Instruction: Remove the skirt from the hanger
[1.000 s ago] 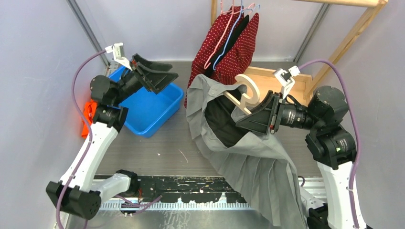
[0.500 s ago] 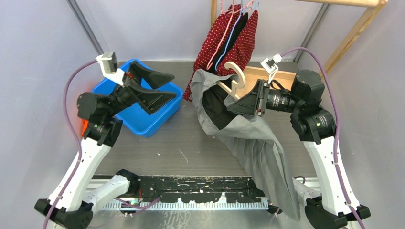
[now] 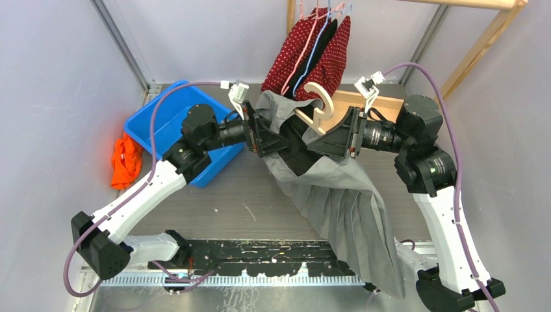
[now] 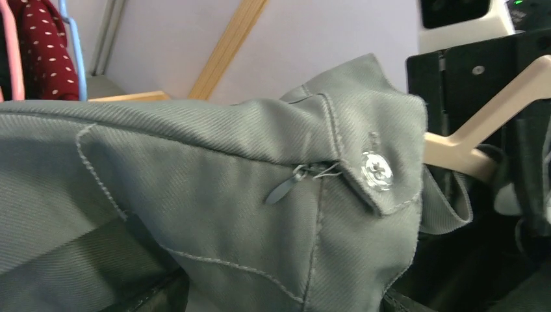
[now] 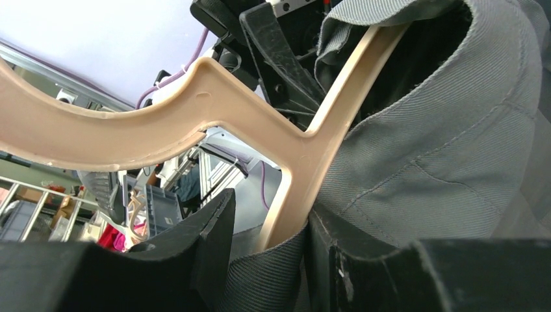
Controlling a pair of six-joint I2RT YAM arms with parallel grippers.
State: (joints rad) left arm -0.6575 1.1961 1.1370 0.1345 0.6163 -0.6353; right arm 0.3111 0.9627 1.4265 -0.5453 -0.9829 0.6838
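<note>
1. No text, label, brand, number or sign can be read in any of the views.
2. The round clear plastic button on the waistband of the grey pleated skirt (image 4: 195, 195) is shiny, but too small and blurred to show whether it carries any lettering.
</note>
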